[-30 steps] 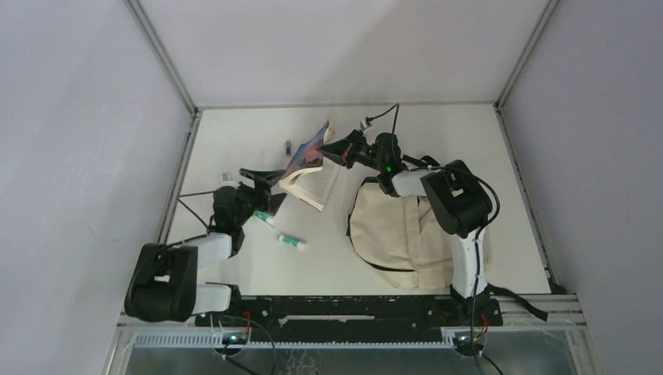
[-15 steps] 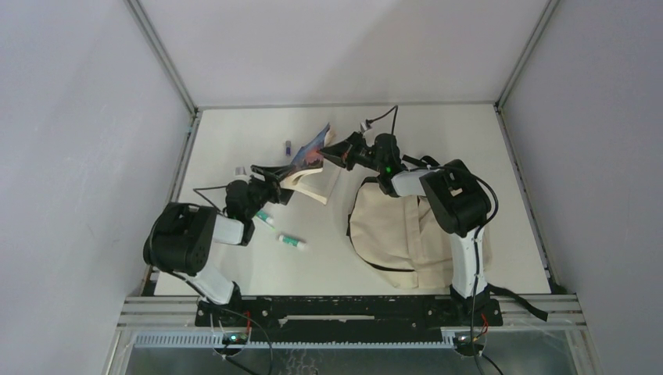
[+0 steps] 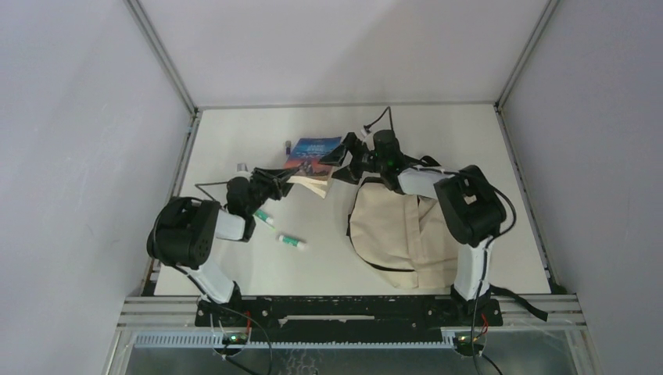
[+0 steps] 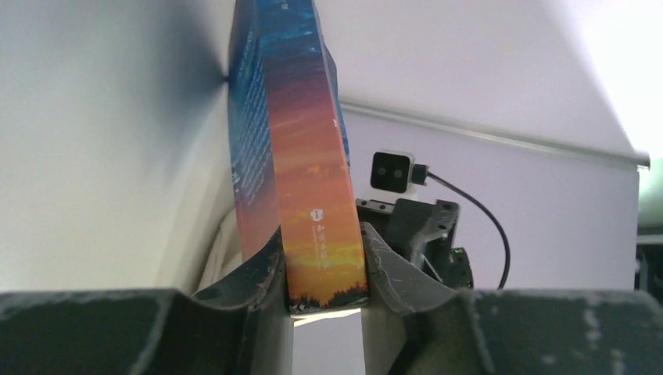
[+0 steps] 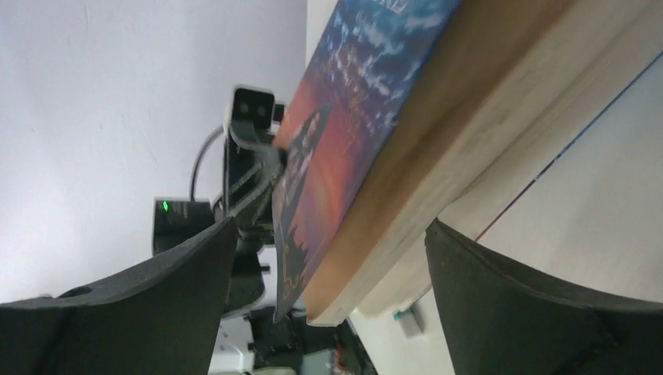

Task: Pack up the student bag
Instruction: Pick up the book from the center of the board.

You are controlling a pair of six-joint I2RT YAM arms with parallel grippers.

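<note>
The bag (image 3: 395,230) is laid flat on the near right part of the table (image 3: 438,133), just ahead of the right arm's base. The right arm is extended over the bag's far end. Whether the bag's opening is unzipped cannot be told.

Left of the bag, two green-capped markers are laid on the table: the nearer marker (image 3: 292,243) and, just beyond it, the farther marker (image 3: 264,219). They are apart from each other and from the bag.

Beyond the markers, the left hand (image 3: 283,181) is closed on the near left edge of a book (image 3: 317,148). In the left wrist view, the book's orange and blue spine (image 4: 313,172) is pinched between the two fingers (image 4: 262,269), both of which are pressed against it.

The book is held off the table at mid-depth, with its blue cover turned upward.

At the book's right edge, the right hand (image 3: 342,156) is spread wide. In the right wrist view, the book (image 5: 367,117) is placed between the fingers (image 5: 180,297), and a gap is seen beside the cover.

A small dark object (image 3: 288,145) is located just left of the book.
</note>
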